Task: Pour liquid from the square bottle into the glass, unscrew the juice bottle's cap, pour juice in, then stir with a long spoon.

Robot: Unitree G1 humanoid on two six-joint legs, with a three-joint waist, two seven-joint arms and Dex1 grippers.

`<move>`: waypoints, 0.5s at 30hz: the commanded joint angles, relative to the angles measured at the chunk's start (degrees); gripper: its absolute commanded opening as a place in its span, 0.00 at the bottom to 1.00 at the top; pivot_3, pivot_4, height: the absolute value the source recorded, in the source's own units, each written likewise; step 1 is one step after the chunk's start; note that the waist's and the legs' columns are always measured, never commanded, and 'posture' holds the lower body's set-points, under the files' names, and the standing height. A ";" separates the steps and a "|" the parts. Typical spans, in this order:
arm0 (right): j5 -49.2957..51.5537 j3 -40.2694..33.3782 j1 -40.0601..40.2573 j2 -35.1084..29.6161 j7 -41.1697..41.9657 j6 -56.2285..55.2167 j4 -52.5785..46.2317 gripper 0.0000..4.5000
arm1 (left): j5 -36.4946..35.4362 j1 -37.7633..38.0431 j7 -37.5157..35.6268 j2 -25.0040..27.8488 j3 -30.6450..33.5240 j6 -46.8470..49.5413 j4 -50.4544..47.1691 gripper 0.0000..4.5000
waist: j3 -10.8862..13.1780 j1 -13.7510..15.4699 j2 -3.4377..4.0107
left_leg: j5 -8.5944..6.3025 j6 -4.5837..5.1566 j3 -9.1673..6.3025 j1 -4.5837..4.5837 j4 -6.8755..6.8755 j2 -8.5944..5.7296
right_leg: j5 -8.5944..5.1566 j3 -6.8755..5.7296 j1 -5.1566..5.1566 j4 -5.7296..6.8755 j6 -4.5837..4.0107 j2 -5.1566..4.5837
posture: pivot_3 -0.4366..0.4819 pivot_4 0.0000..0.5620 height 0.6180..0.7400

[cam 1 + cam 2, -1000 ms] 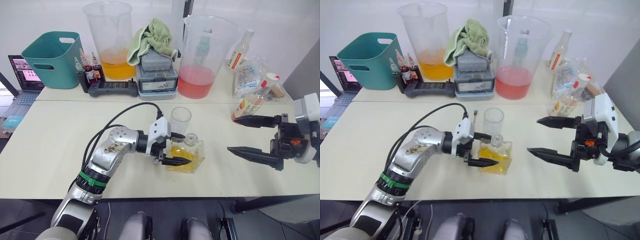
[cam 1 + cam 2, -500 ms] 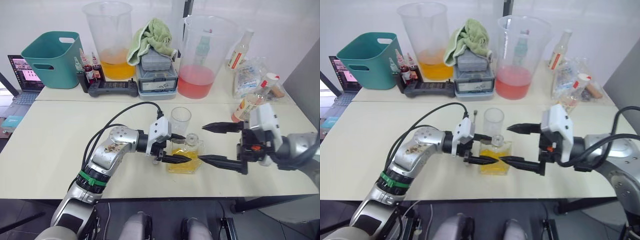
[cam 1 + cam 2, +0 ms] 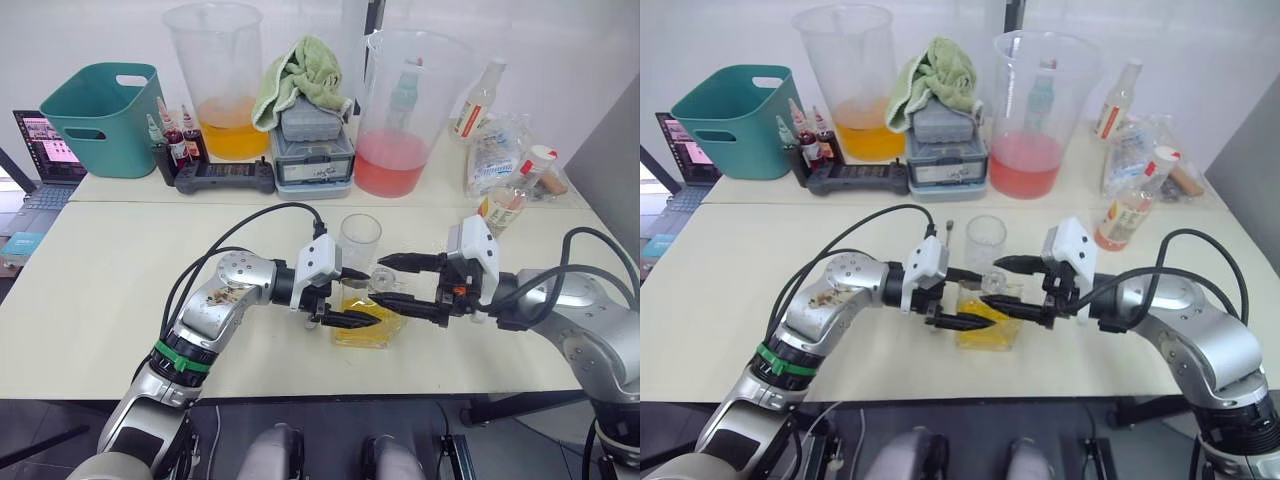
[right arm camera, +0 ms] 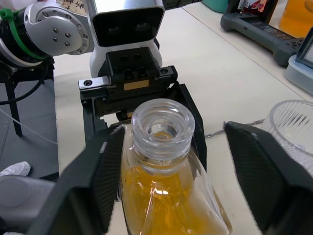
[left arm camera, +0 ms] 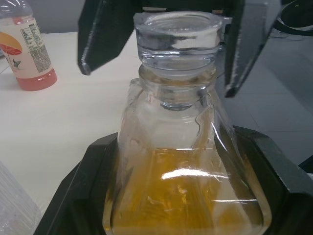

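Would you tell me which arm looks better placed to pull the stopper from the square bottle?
Right, probably: the right gripper is open on either side of the stopper, while the left gripper holds the square bottle steady.

My two head eyes look forward and down over both arms from well back, sharing the same table (image 3: 100,300) with only a slight sideways offset. My left wrist camera sits very near the square bottle (image 5: 183,161), looking along the left gripper (image 5: 171,205) towards the right gripper (image 5: 161,49) beyond it. My right wrist camera faces back the other way, so both close views share that bottle from opposite sides
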 commanded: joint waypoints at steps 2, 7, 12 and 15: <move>0.79 -1.25 -0.57 0.46 0.92 -1.17 -0.93 0.29 | 1.02 -0.01 0.07 0.38 -0.94 -0.57 -2.14 0.62 | 0.00 0.02 0.00 | 0.00 0.00 0.00 0.00 0.00 0.00 | 0.00 0.00 0.00 0.00 0.00 0.00 | 0.48 0.27 0.99; 2.31 -1.91 -0.05 1.12 1.95 -0.96 -1.55 0.24 | 1.60 0.08 0.45 0.22 -1.33 -0.54 -2.15 0.62 | 0.00 0.03 0.00 | 0.00 0.00 0.00 0.00 0.02 0.00 | 0.00 0.00 0.00 0.02 0.00 0.00 | 0.48 0.27 0.99; 3.16 -2.46 -0.34 1.47 2.38 -0.56 -1.49 0.24 | 2.16 -0.02 0.53 0.31 -1.67 -0.56 -1.83 0.62 | 0.00 0.03 0.00 | 0.00 0.00 0.00 0.00 0.02 0.00 | 0.00 0.01 0.00 0.02 0.00 -0.01 | 0.48 0.27 0.99; 4.06 -2.92 -0.96 1.62 2.37 -0.02 -1.20 0.24 | 2.42 0.09 0.41 0.66 -2.00 -0.29 -1.98 0.62 | 0.00 0.04 0.00 | 0.00 0.00 0.00 0.00 0.02 0.00 | 0.00 0.01 0.00 0.02 0.00 -0.01 | 0.48 0.27 0.99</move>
